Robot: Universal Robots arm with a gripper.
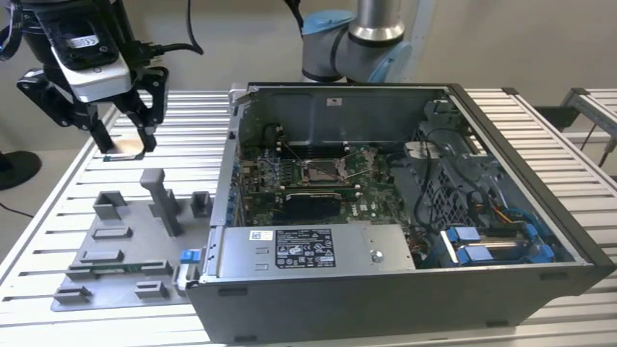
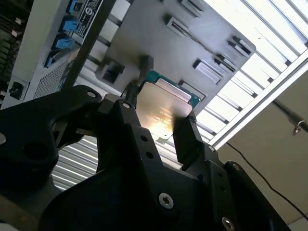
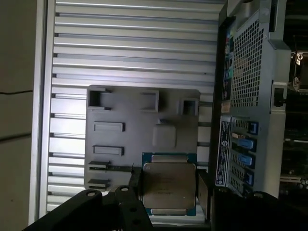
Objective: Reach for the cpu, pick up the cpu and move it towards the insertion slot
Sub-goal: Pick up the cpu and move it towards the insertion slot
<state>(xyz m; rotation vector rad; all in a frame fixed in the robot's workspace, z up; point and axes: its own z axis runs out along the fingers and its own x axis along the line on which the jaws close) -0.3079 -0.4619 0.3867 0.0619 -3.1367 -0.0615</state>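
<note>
End effector (image 1: 123, 152) pinching cpu (image 3: 168, 185) above worktop (image 1: 39, 224); carry step underway, insertion slot (image 1: 320, 170) well apart inside case (image 1: 386, 289)

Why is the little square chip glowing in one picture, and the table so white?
In the second wrist view, light bounces off the cpu, making a warm glare spot on its shiny face, and the slatted table is washed out white; in the first wrist view the cpu looks evenly lit.

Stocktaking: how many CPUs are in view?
1. The cpu, held in the end effector over the table, at the exterior view's left of the case. Others may be hidden inside it.
</note>
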